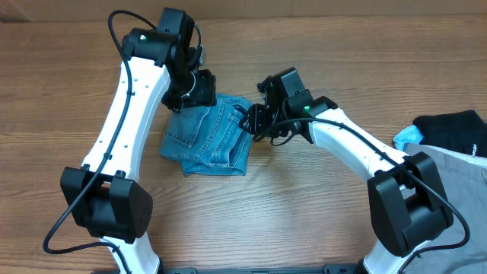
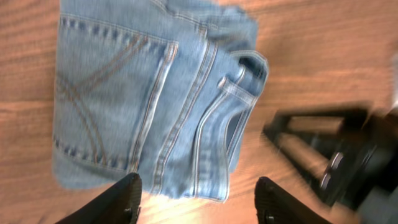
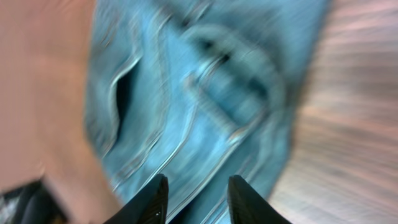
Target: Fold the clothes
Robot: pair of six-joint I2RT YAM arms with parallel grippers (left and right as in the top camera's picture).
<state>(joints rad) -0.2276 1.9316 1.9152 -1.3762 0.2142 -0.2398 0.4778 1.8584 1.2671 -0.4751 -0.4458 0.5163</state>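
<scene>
The light-blue jeans (image 1: pixel 209 137) lie folded in a compact bundle on the wooden table, a stitched back pocket facing up. My left gripper (image 1: pixel 190 95) hovers at the bundle's far left edge. In the left wrist view its fingers (image 2: pixel 199 202) are wide apart and empty, just off the jeans' edge (image 2: pixel 143 93). My right gripper (image 1: pixel 255 122) is at the bundle's right edge; it also shows in the left wrist view (image 2: pixel 329 162). In the blurred right wrist view its fingers (image 3: pixel 198 202) are apart above the denim (image 3: pixel 205 93), holding nothing.
A black garment (image 1: pixel 456 125), grey trousers (image 1: pixel 456 183) and a small light-blue item (image 1: pixel 409 137) lie at the table's right edge. Bare wooden tabletop (image 1: pixel 304 213) surrounds the jeans.
</scene>
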